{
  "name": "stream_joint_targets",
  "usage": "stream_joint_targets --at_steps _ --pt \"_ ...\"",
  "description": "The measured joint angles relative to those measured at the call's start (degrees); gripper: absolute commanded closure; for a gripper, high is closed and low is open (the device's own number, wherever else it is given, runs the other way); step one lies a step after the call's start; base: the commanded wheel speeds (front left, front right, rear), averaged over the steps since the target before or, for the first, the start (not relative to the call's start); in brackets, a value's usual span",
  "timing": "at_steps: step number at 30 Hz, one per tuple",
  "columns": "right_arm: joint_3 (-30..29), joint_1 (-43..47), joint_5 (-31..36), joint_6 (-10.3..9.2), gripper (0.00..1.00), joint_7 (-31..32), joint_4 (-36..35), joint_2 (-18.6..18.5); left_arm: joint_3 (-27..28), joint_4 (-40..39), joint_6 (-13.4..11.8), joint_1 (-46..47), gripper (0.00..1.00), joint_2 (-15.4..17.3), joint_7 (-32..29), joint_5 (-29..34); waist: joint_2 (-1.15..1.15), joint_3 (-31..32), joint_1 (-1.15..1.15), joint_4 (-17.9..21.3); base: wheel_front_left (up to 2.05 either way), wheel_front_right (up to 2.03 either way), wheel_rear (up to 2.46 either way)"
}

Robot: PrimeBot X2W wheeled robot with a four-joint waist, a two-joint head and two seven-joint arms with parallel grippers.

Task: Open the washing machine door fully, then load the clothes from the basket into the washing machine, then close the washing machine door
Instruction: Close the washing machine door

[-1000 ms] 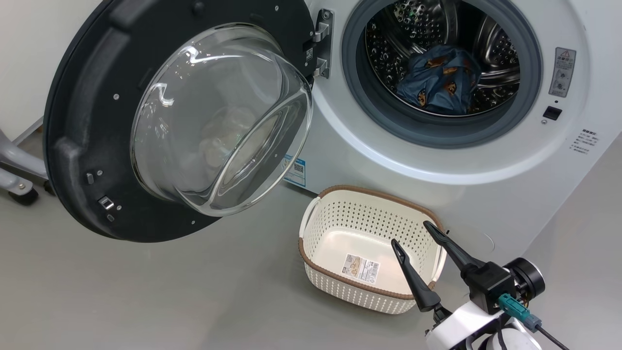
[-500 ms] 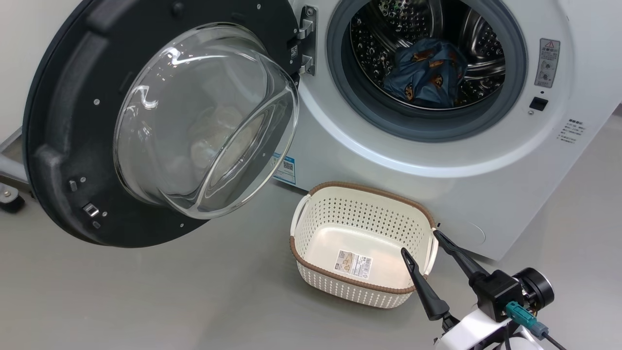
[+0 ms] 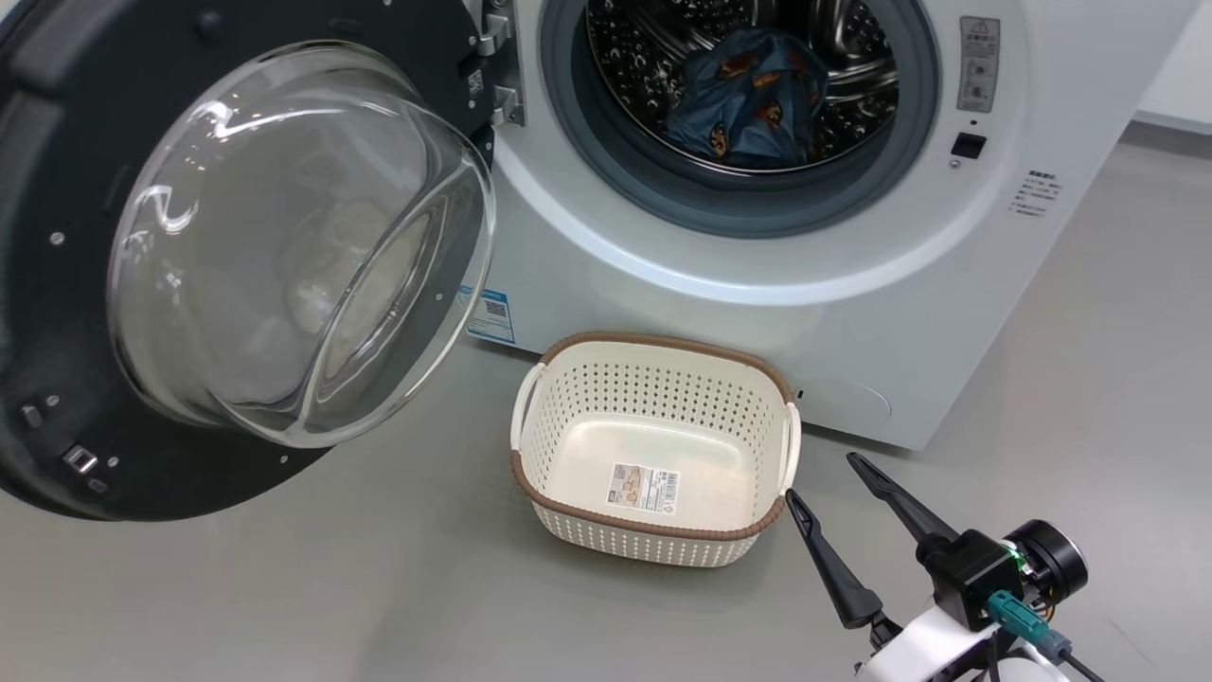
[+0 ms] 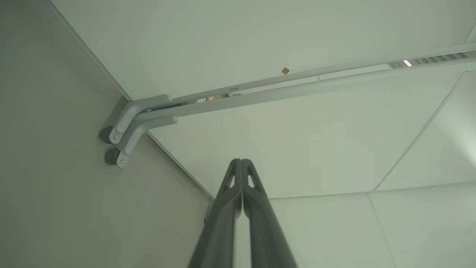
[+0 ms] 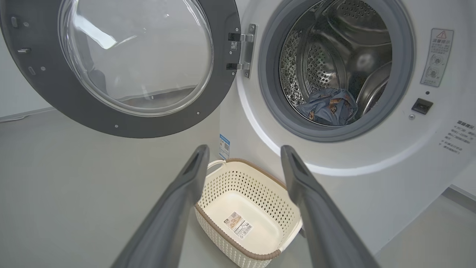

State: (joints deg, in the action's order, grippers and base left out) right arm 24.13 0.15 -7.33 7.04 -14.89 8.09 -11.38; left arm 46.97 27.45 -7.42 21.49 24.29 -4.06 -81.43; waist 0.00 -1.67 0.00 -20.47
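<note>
The washing machine stands with its door swung wide to the left, glass bowl bulging toward me. The clothes, blue with brown figures, lie bunched in the steel drum. The cream basket sits on the floor before the washer, holding just a barcode sticker. My right gripper hangs open just right of the basket, nothing between its fingers. My left gripper is shut on nothing, pointing at a white wall panel.
Grey floor surrounds the basket. In the left wrist view, a grey tubular frame on castors runs along the wall. A latch slot and warning label sit right of the drum opening.
The head camera has turned, shifting the whole picture left and up. My right gripper has drawn back from over the basket's right end to the floor beside it, still open.
</note>
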Motion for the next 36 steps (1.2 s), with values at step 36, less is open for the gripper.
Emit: stream_joint_targets --at_steps 36 --pt "-3.82 -0.92 0.16 0.0 0.0 0.0 -0.56 -1.4 -9.93 11.14 0.24 10.66 1.0 -0.65 -25.4 -8.77 0.0 -4.21 0.0 6.07 0.0 0.0 0.0"
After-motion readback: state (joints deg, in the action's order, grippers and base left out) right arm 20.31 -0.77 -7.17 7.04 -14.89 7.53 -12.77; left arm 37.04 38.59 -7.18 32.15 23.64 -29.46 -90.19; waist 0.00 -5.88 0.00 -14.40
